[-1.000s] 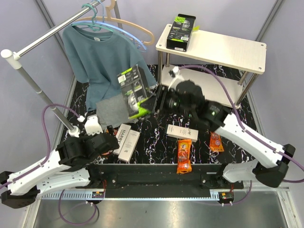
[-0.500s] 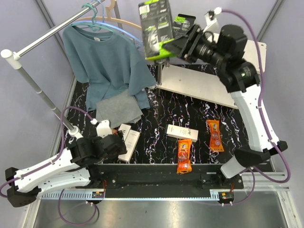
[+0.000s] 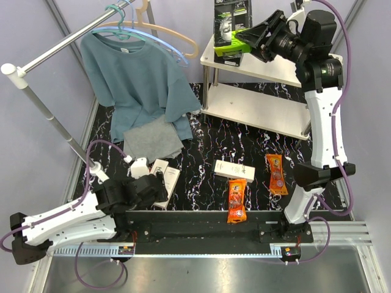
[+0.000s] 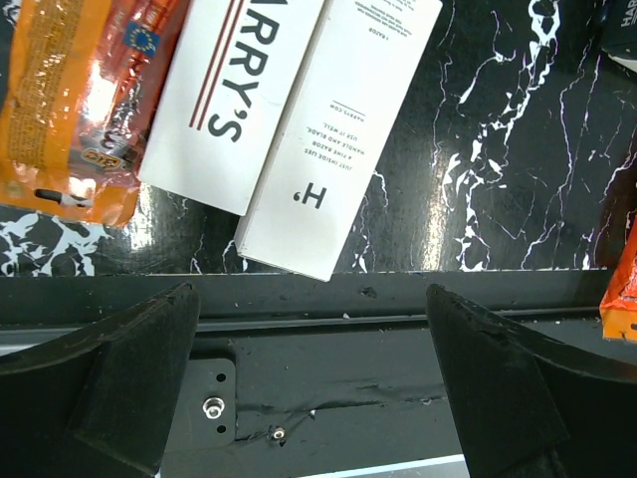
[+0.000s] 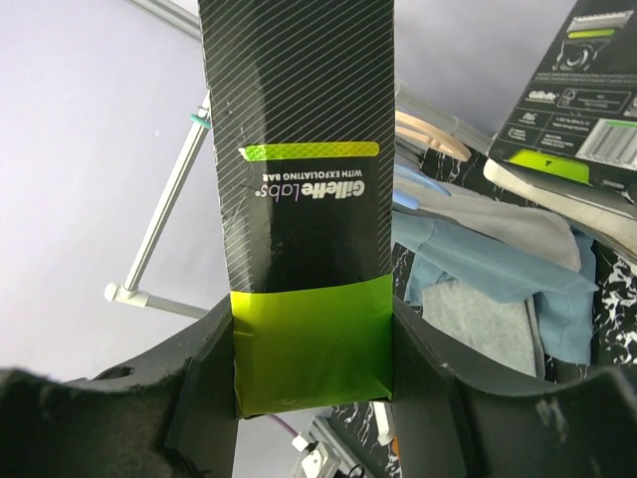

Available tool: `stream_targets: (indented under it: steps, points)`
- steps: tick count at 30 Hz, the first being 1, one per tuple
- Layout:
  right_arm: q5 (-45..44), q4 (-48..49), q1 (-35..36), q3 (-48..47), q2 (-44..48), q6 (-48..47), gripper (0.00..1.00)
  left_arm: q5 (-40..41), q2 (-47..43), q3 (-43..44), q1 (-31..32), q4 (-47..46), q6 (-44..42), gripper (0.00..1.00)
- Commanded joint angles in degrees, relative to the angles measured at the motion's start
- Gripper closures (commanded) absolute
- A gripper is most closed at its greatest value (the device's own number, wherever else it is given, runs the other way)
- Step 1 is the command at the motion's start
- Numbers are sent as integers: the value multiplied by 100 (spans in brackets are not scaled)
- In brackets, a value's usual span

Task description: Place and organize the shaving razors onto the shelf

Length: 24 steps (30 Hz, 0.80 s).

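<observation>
- Black-and-lime box [image 3: 231,18], upright, is clamped at its green lower end between the fingers of the right gripper [image 3: 256,38]. In the right wrist view both fingers [image 5: 214,383] press against its sides.
- That held box hangs over the left end of the top board of the shelf [image 3: 293,62]. I cannot tell whether its bottom touches the board.
- A second black-and-lime box [image 3: 227,56] lies flat on the same board, behind the held one.
- The lower board of the shelf carries no razor pack that I can see.
- The left gripper [image 3: 153,186] sits low at the near edge of the marbled table [image 3: 201,146], jaws spread wide with nothing between them.
- Two white boxes [image 4: 299,119] marked HARRY'S lie side by side and touching, just beyond its fingertips and not in its grasp.
- An orange blister pack [image 4: 70,100] lies against the left one of them.
- A third white box [image 3: 234,170] and two more orange packs [image 3: 237,198] lie mid-table, well apart from both grippers.
</observation>
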<state>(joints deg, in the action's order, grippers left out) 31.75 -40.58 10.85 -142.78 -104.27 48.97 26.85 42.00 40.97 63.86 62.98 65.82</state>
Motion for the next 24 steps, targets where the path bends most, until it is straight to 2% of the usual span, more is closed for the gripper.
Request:
stream_targets:
  steps: [1,11,18,24]
  points:
    - [490,577,-241,-321,161,174,100,-110,10,-63,74,-365,-17,1]
    - [842,577,-1339,153,109,183,100,-189,282,-72,206,-664,-8,1]
    - [1052,577,-1823,426,-41,209,100,-207,520,-37,329,-813,1,1]
    - [1194,577,-1973,619,-269,262,100,-198,581,-63,417,-866,45,1]
